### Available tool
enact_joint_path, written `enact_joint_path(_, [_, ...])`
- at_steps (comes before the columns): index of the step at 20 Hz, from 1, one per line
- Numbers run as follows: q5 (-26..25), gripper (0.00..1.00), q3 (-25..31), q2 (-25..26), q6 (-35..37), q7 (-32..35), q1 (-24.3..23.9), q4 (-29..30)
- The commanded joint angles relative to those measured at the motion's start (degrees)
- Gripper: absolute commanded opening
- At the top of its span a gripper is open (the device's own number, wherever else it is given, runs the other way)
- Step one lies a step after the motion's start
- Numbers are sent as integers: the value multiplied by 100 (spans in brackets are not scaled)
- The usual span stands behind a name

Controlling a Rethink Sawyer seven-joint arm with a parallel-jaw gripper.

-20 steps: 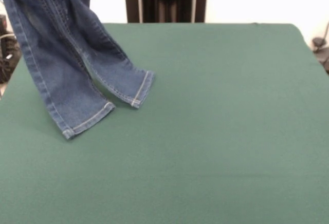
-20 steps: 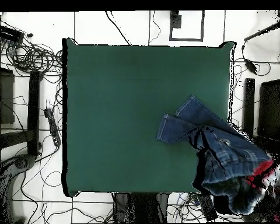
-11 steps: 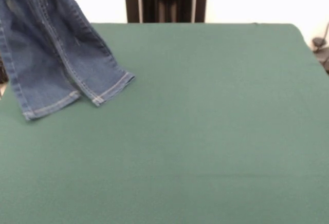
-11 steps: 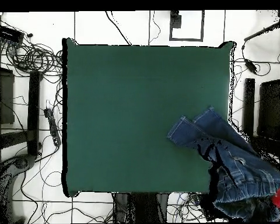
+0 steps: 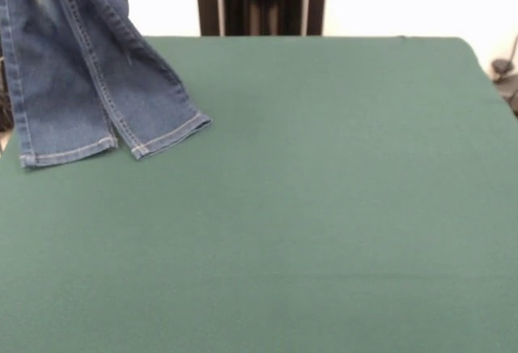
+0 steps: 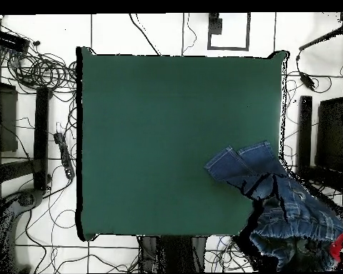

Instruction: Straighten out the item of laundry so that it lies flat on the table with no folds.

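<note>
I observe the jeans hanging lifted, hems touching the table near one corner; the gripper's state I cannot tell.

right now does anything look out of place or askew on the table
Yes. The jeans are not lying flat: they hang from above at one corner of the table, only the leg hems reaching its surface. In the overhead view the waist end bunches up beyond the table's edge.
</note>
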Motion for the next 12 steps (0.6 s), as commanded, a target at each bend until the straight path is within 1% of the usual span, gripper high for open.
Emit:
enact_joint_path(1, [241, 0, 496, 133, 187, -812, 231, 814])
enact_joint_path(4, [267, 0, 575, 109, 106, -855, 249, 655])
enact_joint_path(5, [287, 0, 631, 100, -97, -998, 236, 623])
enact_joint_path(8, [266, 0, 657, 82, -131, -1020, 261, 569])
enact_joint_path(10, [247, 0, 632, 51, -57, -912, 304, 559])
enact_joint_path(12, [193, 0, 588, -8, 266, -701, 388, 461])
